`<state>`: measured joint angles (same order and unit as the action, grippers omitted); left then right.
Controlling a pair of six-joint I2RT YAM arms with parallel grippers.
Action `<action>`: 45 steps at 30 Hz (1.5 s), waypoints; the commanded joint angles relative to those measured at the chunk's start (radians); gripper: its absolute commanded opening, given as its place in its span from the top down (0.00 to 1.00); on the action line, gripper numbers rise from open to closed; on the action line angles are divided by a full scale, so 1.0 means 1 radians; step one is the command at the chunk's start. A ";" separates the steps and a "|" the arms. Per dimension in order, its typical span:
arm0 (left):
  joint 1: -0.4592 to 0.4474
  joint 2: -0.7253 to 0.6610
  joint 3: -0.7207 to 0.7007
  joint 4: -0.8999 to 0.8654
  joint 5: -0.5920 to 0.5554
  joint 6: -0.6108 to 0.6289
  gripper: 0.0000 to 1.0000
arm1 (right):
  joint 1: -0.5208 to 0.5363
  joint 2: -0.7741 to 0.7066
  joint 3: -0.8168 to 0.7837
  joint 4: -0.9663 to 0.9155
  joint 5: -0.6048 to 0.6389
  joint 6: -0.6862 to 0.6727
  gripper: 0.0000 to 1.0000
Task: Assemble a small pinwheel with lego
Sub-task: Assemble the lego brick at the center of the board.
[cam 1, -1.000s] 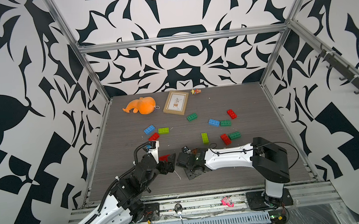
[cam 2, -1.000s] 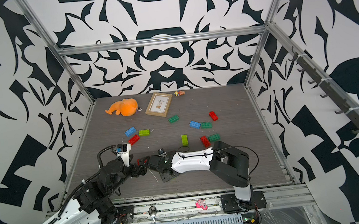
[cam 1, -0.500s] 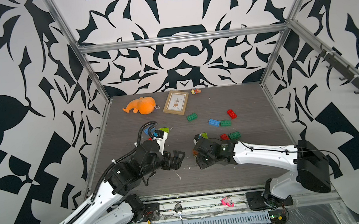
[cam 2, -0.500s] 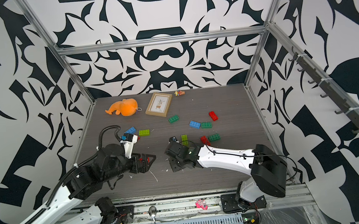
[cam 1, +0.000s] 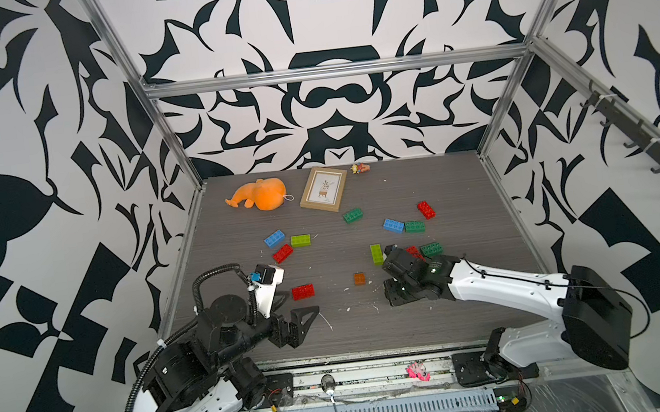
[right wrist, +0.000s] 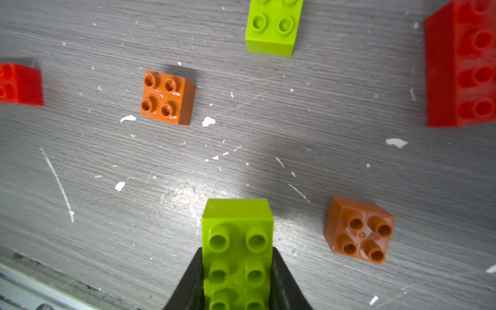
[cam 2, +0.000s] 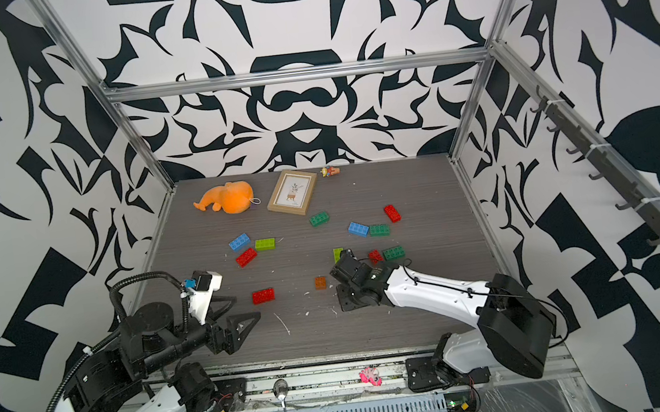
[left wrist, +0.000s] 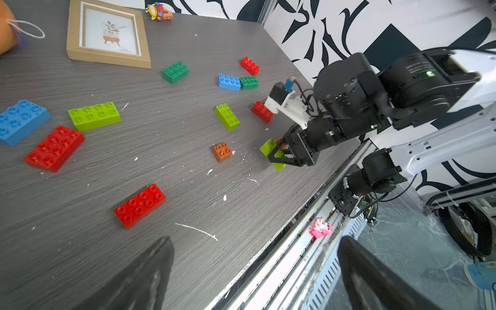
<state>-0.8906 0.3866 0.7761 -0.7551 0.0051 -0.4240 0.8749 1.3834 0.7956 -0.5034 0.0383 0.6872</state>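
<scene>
Lime 2x4 brick [right wrist: 237,228] clamped lengthwise in right gripper [right wrist: 237,255], studs visible. Orange-brown square [right wrist: 359,232] just beside it, studs up. Second orange-brown square [cam 1: 360,278] near frame centre in a top view. Red 2x4 [cam 1: 303,291] flat, left of that. Other loose bricks [cam 1: 300,240], red, blue and green, scattered above.

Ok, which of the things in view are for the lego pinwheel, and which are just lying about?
For the job: held lime green brick, other lime green bricks, red bricks, blue bricks, dark green bricks, two orange-brown square bricks.

Just lying about: orange plush toy, picture frame, small figurine, pink toy on the front rail.
</scene>
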 commanded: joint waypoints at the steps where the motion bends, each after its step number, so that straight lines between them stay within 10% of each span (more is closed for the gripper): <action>1: 0.002 0.017 -0.017 0.019 0.020 0.025 0.00 | -0.012 0.070 0.049 0.019 0.028 -0.038 1.00; 45: 0.009 0.028 -0.024 0.049 0.137 0.046 0.00 | -0.132 0.412 0.315 -0.025 0.097 -0.052 0.90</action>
<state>-0.8856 0.4248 0.7586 -0.7074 0.1253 -0.3870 0.7494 1.7882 1.0805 -0.5114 0.1268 0.6250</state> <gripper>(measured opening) 0.997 0.346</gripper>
